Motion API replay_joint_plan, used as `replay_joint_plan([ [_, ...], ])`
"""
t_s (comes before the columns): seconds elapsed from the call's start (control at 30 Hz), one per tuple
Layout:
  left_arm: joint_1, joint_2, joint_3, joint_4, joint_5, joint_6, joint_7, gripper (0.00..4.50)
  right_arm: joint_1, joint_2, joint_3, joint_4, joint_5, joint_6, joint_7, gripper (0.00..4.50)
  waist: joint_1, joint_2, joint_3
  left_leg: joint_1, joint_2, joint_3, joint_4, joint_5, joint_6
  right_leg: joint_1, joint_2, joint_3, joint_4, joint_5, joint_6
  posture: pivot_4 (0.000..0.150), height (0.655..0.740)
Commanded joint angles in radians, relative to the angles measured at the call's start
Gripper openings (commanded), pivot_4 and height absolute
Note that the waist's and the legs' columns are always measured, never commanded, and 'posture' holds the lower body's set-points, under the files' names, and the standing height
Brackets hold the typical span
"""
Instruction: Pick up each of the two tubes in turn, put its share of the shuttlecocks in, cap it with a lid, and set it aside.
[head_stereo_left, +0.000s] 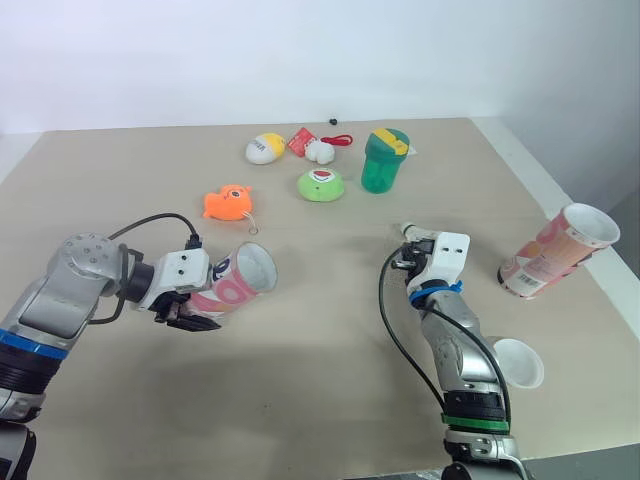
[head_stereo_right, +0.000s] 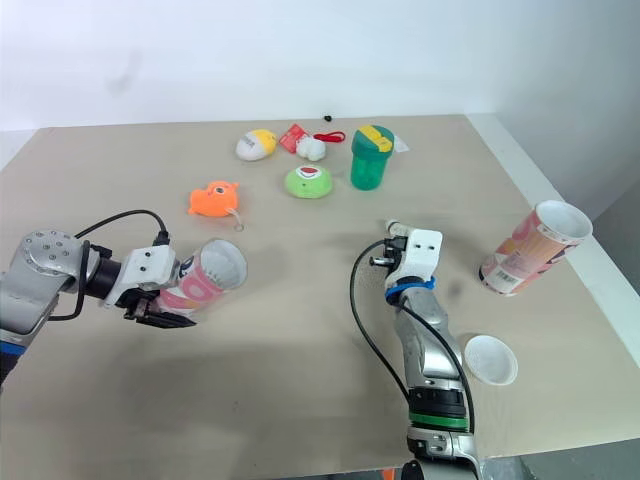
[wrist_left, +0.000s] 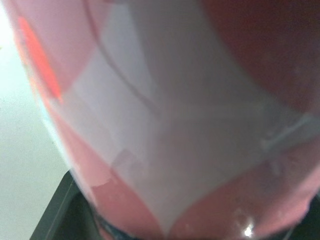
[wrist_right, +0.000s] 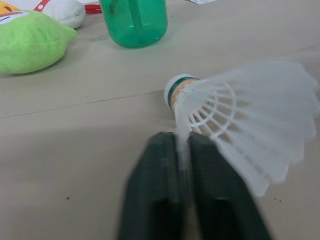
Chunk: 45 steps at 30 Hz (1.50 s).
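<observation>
Left claw: clenched around a pink tube; held it tilted, open mouth turned toward the middle of the counter. Right claw: pinched shut on the feather skirt of a white shuttlecock, green-banded cork tip pointed away from the claw. Second tube: stood upright near the counter's right edge, mouth open. White lid: rested on the counter just beside the right arm. Far side: carried a green cup among soft toys.
</observation>
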Motion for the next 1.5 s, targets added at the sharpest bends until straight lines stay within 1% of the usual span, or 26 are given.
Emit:
replay_joint_plan([
  [0.03,0.009,0.005,-0.011,-0.013,0.003,0.006,-0.003,2.99,-0.018,-0.032,-0.009,-0.032,0.022,-0.023,0.046,0.03,0.0,0.0,0.0,0.0,0.0,0.0,0.0,0.0,0.0,0.0,0.0,0.0,0.0,0.0,0.0,0.15,0.74],
  [0.07,0.009,0.005,-0.011,-0.013,0.003,0.006,-0.002,2.99,-0.018,-0.04,-0.007,-0.036,0.027,-0.023,0.061,0.03,0.0,0.0,0.0,0.0,0.0,0.0,0.0,0.0,0.0,0.0,0.0,0.0,0.0,0.0,0.0,0.15,0.74],
  [0.17,0.008,0.0,-0.012,-0.012,0.003,0.008,0.001,2.99,-0.011,-0.108,0.036,-0.119,0.125,0.012,0.264,0.03,0.0,0.0,0.0,0.0,0.0,0.0,0.0,0.0,0.0,0.0,0.0,0.0,0.0,0.0,0.0,0.15,0.74],
  [0.2,0.008,-0.001,-0.012,-0.012,0.002,0.009,0.002,2.99,-0.006,-0.131,0.049,-0.158,0.168,0.027,0.334,0.03,0.0,0.002,0.001,0.0,0.0,0.0,0.0,0.0,0.0,0.0,0.0,0.0,0.0,0.0,0.0,0.15,0.74],
  [0.27,0.007,-0.005,-0.015,-0.007,0.004,0.006,0.003,2.99,0.017,-0.21,0.103,-0.291,0.287,0.09,0.513,0.03,0.0,0.003,0.002,0.0,0.0,0.0,0.0,0.0,0.0,0.0,0.0,0.0,0.0,0.0,0.0,0.15,0.74],
  [0.33,0.004,-0.009,-0.019,0.0,0.006,0.004,0.002,2.99,0.017,-0.291,0.148,-0.41,0.393,0.182,0.638,0.03,0.0,0.004,0.002,0.0,0.0,-0.001,0.0,0.0,0.0,0.0,0.0,0.0,0.0,0.0,0.001,0.15,0.74],
  [0.43,-0.003,-0.017,-0.023,0.01,0.01,0.0,0.002,2.99,-0.029,-0.365,0.202,-0.488,0.454,0.262,0.707,0.03,0.001,0.003,0.002,0.001,0.0,-0.002,0.001,0.0,0.0,0.002,0.001,-0.002,0.0,0.0,0.0,0.15,0.74],
  [0.53,-0.011,-0.027,-0.028,0.02,0.013,-0.005,0.005,2.99,-0.086,-0.409,0.28,-0.519,0.45,0.302,0.754,0.03,0.002,0.003,0.002,0.001,0.0,-0.002,0.003,0.0,0.0,0.003,0.0,-0.002,0.0,0.001,0.001,0.15,0.74],
  [0.6,-0.014,-0.032,-0.028,0.025,0.014,-0.006,0.004,2.99,-0.113,-0.414,0.31,-0.52,0.441,0.306,0.766,0.03,0.003,0.003,0.002,0.001,0.0,-0.002,0.004,0.0,0.0,0.003,0.0,-0.002,0.0,0.001,0.002,0.15,0.74],
  [0.73,-0.013,-0.036,-0.025,0.025,0.017,-0.006,0.003,2.99,-0.183,-0.424,0.408,-0.473,0.348,0.264,0.8,0.03,0.007,0.003,0.002,0.0,0.0,-0.002,0.004,0.0,0.0,0.003,0.0,-0.002,0.0,0.001,0.001,0.15,0.74],
  [0.9,-0.004,-0.03,-0.015,0.018,0.015,-0.002,0.008,2.99,-0.254,-0.393,0.471,-0.406,0.264,0.204,0.819,0.03,0.008,0.003,0.002,0.0,0.0,-0.002,0.004,0.0,0.0,0.003,0.0,-0.002,0.0,0.001,0.002,0.15,0.74],
  [1.0,0.004,-0.027,-0.011,0.009,0.013,0.003,0.011,2.99,-0.279,-0.37,0.485,-0.393,0.26,0.203,0.832,0.03,0.008,0.003,0.002,0.0,0.0,-0.002,0.004,0.0,0.0,0.002,0.0,-0.002,0.0,0.001,0.001,0.15,0.74],
  [1.1,0.01,-0.026,-0.007,0.0,0.011,0.01,0.014,2.99,-0.302,-0.343,0.472,-0.403,0.301,0.239,0.85,0.93,0.008,0.003,0.002,0.0,0.0,-0.002,0.004,0.0,0.0,0.002,0.0,-0.002,0.0,0.001,0.001,0.15,0.74],
  [1.27,0.021,-0.022,-0.002,-0.009,0.009,0.017,0.022,2.99,-0.333,-0.333,0.426,-0.399,0.35,0.275,0.862,3.34,0.008,0.003,0.002,0.0,0.0,-0.002,0.004,0.0,0.0,0.003,0.0,-0.002,0.0,0.001,0.001,0.15,0.74],
  [1.3,0.023,-0.022,-0.002,-0.013,0.008,0.019,0.023,2.99,-0.335,-0.335,0.42,-0.399,0.362,0.285,0.867,3.88,0.008,0.003,0.002,0.0,0.0,-0.003,0.004,0.0,0.0,0.003,0.0,-0.003,0.0,0.001,0.001,0.15,0.74],
  [1.33,0.025,-0.023,-0.001,-0.017,0.006,0.022,0.025,2.99,-0.338,-0.339,0.414,-0.399,0.376,0.299,0.875,4.15,0.008,0.003,0.002,0.0,0.0,-0.003,0.004,0.0,0.0,0.003,0.0,-0.003,0.0,0.001,0.001,0.15,0.74],
  [1.37,0.027,-0.023,-0.001,-0.02,0.005,0.024,0.026,2.99,-0.341,-0.341,0.406,-0.397,0.388,0.308,0.879,4.15,0.008,0.003,0.002,0.0,0.0,-0.002,0.004,0.0,0.0,0.003,0.0,-0.003,0.0,0.001,0.001,0.15,0.74],
  [1.4,0.029,-0.023,-0.001,-0.023,0.005,0.026,0.027,2.99,-0.345,-0.34,0.396,-0.394,0.399,0.316,0.882,4.05,0.008,0.003,0.002,0.0,0.0,-0.002,0.004,0.0,0.0,0.003,0.0,-0.003,0.0,0.001,0.001,0.15,0.74],
  [1.43,0.03,-0.023,0.0,-0.024,0.004,0.027,0.028,2.99,-0.353,-0.339,0.381,-0.389,0.415,0.326,0.884,3.82,0.008,0.003,0.002,0.0,0.0,-0.002,0.004,0.0,0.0,0.003,0.0,-0.003,0.0,0.001,0.001,0.15,0.74],
  [1.47,0.031,-0.023,0.0,-0.025,0.004,0.027,0.029,2.99,-0.364,-0.34,0.368,-0.382,0.428,0.335,0.887,3.4,0.008,0.003,0.002,0.0,0.0,-0.002,0.004,0.0,0.0,0.003,0.0,-0.003,0.0,0.001,0.001,0.15,0.74],
  [1.5,0.032,-0.023,-0.001,-0.025,0.004,0.028,0.03,2.99,-0.378,-0.342,0.358,-0.37,0.436,0.341,0.891,3.09,0.008,0.003,0.002,0.0,0.0,-0.002,0.004,0.0,0.0,0.002,0.0,-0.003,0.0,0.001,0.001,0.15,0.74],
])
